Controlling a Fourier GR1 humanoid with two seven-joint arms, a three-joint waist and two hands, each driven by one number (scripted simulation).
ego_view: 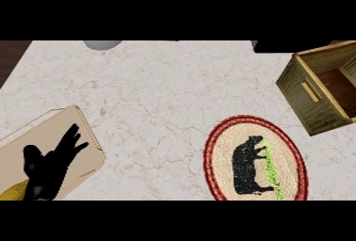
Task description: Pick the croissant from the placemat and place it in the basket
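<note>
At eight o'clock, the left hand (50, 162) rests spread over a board (87, 162); placemat (226, 141) at five, basket (309, 101) at two.

Basket (314, 92) far right, placemat (254, 160) nearer, board (76, 127) left

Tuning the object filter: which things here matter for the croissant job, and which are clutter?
Job: placemat; basket; croissant not clearly visible.
Lying about: wooden board; yellow item at its corner; grey object at the far edge; left hand, open, over the board.
</note>
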